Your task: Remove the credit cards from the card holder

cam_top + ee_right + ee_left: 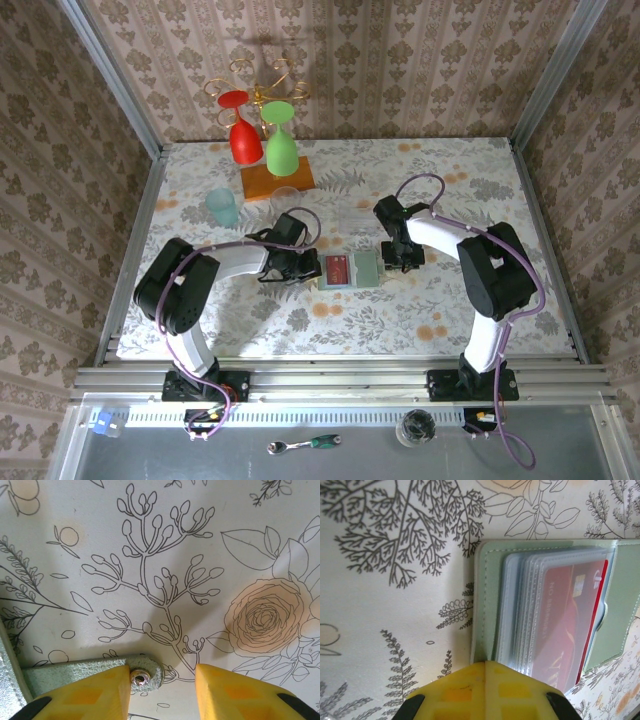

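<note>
Left wrist view reveals a red credit card (565,625); left end effector (485,667) pressed together, right end effector (162,677) spread.

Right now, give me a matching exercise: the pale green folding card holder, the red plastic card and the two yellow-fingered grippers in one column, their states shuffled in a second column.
Column one:
1. pale green folding card holder
2. red plastic card
3. left gripper
4. right gripper

Column two:
A. jaws apart
B. lying open on the flowered table
C. tucked among clear plastic sleeves
D. jaws shut

Pairs: 1-B, 2-C, 3-D, 4-A.
</note>
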### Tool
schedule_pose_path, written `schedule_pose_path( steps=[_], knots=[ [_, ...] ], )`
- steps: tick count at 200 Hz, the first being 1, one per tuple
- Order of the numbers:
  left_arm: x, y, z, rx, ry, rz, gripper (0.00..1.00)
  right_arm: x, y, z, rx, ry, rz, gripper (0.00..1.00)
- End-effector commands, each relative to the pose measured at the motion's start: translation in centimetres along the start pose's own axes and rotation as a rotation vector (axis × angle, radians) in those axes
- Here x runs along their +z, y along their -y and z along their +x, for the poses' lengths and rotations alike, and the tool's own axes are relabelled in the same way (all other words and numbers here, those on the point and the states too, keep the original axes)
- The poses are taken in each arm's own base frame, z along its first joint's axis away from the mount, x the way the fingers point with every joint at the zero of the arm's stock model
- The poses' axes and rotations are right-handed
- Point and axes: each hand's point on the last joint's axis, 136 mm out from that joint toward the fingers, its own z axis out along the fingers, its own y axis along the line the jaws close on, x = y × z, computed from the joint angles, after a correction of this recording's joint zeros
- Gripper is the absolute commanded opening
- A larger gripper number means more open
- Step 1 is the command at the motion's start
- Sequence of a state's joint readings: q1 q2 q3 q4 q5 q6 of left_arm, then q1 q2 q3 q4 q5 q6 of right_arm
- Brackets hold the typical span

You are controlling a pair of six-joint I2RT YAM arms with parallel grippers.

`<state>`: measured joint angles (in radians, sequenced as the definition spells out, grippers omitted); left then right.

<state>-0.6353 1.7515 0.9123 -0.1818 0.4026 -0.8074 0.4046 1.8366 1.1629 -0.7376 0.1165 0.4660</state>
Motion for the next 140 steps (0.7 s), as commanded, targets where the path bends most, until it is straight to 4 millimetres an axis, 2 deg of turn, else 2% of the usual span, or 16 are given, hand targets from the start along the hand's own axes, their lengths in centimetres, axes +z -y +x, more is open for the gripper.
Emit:
schedule_pose_path(
  steps=[1, 23, 85, 115, 140],
  knots=[
    [-1.2, -0.1, 0.3, 0.006, -0.024, -0.038, 0.01, -1.8, 0.6, 0.0, 0.005, 0.005, -0.007, 0.41],
    [-2.0, 0.9, -0.4, 0.023, -0.005, -0.020, 0.01, -3.1, 0.2, -0.5, 0.010, 0.027, -0.038, 0.43],
    [-3.3, 2.2, -1.6, 0.034, 0.029, 0.025, 0.01, -6.9, -1.6, -1.5, 0.021, 0.074, -0.144, 0.44],
    [-3.5, 3.4, -2.1, 0.049, 0.039, 0.062, 0.02, -8.2, -3.7, -1.9, 0.020, 0.086, -0.228, 0.44],
    [-3.2, 4.2, -2.1, 0.060, 0.029, 0.091, 0.02, -8.7, -6.5, -2.0, 0.021, 0.072, -0.344, 0.43]
  ],
)
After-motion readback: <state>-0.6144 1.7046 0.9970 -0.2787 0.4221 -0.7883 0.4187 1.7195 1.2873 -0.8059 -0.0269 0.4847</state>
